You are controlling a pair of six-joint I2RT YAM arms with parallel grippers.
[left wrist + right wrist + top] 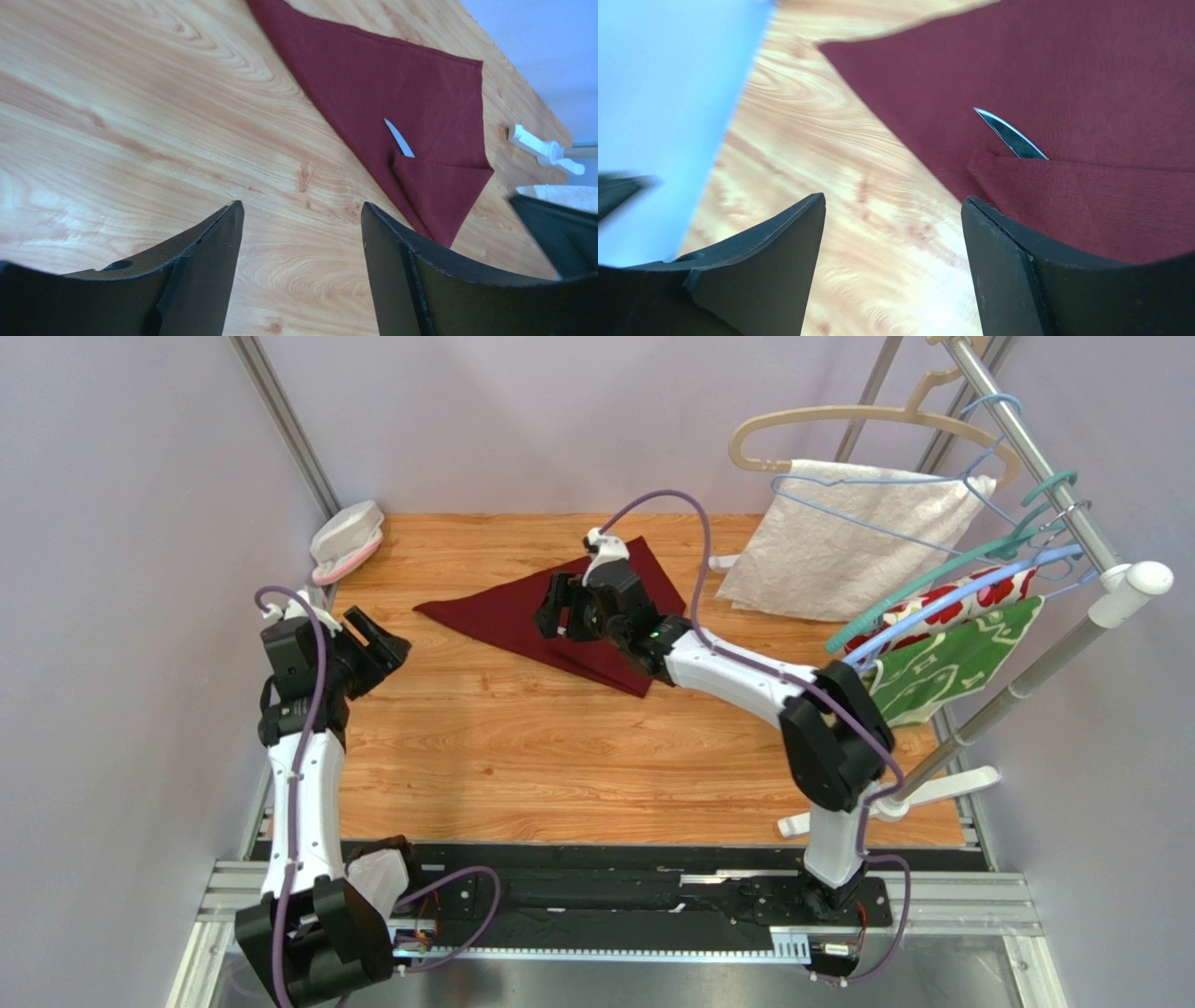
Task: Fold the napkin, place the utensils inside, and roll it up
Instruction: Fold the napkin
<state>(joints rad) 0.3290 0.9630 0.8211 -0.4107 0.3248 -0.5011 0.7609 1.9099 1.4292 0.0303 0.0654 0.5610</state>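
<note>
The dark red napkin point(505, 612) lies folded into a triangle at the back middle of the wooden table point(561, 742). It also shows in the left wrist view point(393, 84) and the right wrist view point(1074, 77). A silvery knife tip point(400, 138) pokes out from under a small folded flap, and the right wrist view shows it too point(1013, 135). The rest of the utensils is hidden. My right gripper point(558, 613) hovers over the napkin's near edge, open and empty point(894, 203). My left gripper point(386, 644) is open and empty over bare wood left of the napkin point(300, 210).
A white textured towel point(856, 539) and red and green floral cloths point(954, 637) hang on a rack at the right. The rack's white foot point(544, 148) lies past the napkin. A pink-and-white object point(345, 539) sits at the back left corner.
</note>
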